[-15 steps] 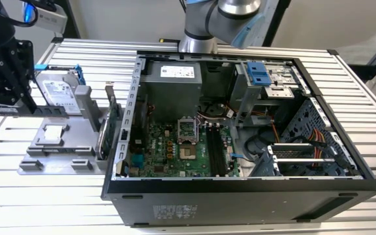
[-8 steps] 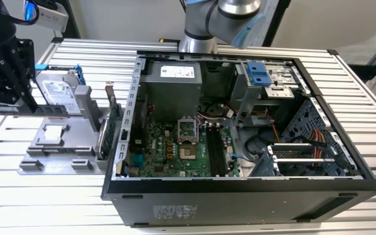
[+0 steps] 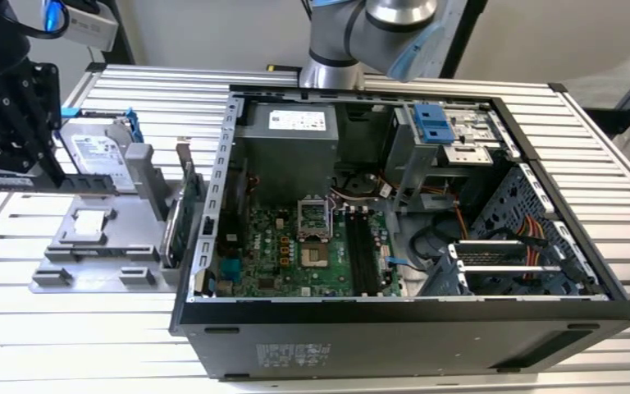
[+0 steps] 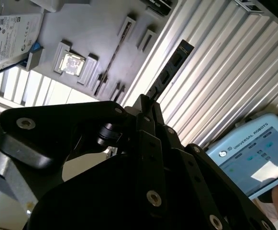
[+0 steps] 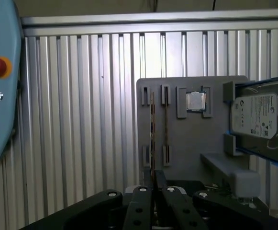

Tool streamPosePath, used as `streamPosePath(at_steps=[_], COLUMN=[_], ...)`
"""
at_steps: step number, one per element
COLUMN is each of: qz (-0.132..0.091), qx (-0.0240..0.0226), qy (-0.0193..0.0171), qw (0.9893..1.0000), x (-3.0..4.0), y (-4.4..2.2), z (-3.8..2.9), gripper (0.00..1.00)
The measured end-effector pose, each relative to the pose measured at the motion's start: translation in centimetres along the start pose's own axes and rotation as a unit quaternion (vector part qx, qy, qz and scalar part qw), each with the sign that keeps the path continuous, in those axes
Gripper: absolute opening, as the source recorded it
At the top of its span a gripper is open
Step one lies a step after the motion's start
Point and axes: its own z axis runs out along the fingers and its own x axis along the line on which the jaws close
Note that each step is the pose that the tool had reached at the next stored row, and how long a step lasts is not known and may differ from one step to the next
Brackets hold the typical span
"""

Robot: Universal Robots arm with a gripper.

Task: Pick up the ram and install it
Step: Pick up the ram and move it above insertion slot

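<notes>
Ram (image 4: pixel 170 72) in the hand (image 4: pixel 147 101) (grey tray (image 4: pixel 91 28) nearby)

The ram (image 3: pixel 47 182), a thin dark stick with black chips, hangs level and on edge, its middle pinched in the gripper (image 5: pixel 154 173), at nine o'clock from the case (image 3: pixel 403 345).

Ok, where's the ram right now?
The ram is clamped in the pincer at the exterior view's left, above the grey tray, beside the hard drive.
</notes>
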Motion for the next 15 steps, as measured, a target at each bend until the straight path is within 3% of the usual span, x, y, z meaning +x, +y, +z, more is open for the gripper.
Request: streamPosePath(at_steps=[15], qz=[0.000], qx=[0.0002], qy=[0.0000], qw=[1.0000], x=[-0.04], y=[-0.42], z=[-0.56], gripper=[0.00])
